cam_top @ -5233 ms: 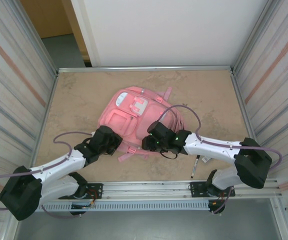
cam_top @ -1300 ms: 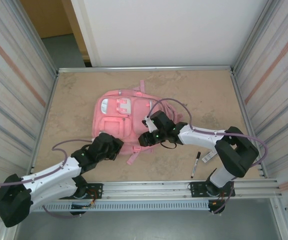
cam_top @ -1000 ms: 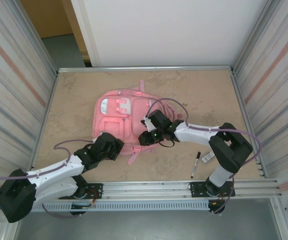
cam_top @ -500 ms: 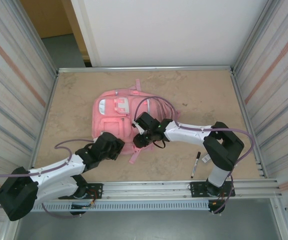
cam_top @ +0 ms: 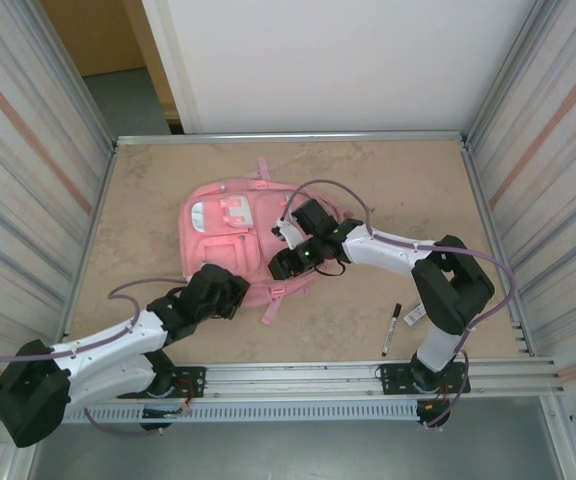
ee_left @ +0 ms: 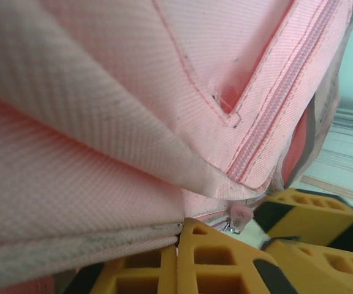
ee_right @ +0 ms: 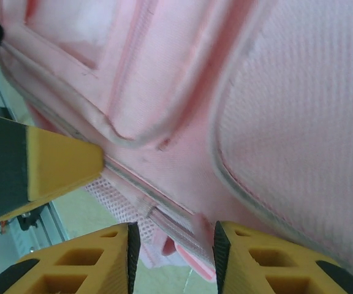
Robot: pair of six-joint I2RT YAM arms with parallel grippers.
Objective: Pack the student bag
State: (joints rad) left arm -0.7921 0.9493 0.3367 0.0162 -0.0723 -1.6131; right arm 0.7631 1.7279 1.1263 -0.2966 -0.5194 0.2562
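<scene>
Pink student bag (cam_top: pixel 236 248), one, tight between left jaws; right jaws narrowly apart.

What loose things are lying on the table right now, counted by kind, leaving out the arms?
student bag, pink: 1
black marker pen: 1
small pale item beside the pen, too small to identify: 1
Total: 3

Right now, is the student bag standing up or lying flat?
Lying flat. From the top view the student bag is spread on the table, front pockets and white patch facing up.
</scene>
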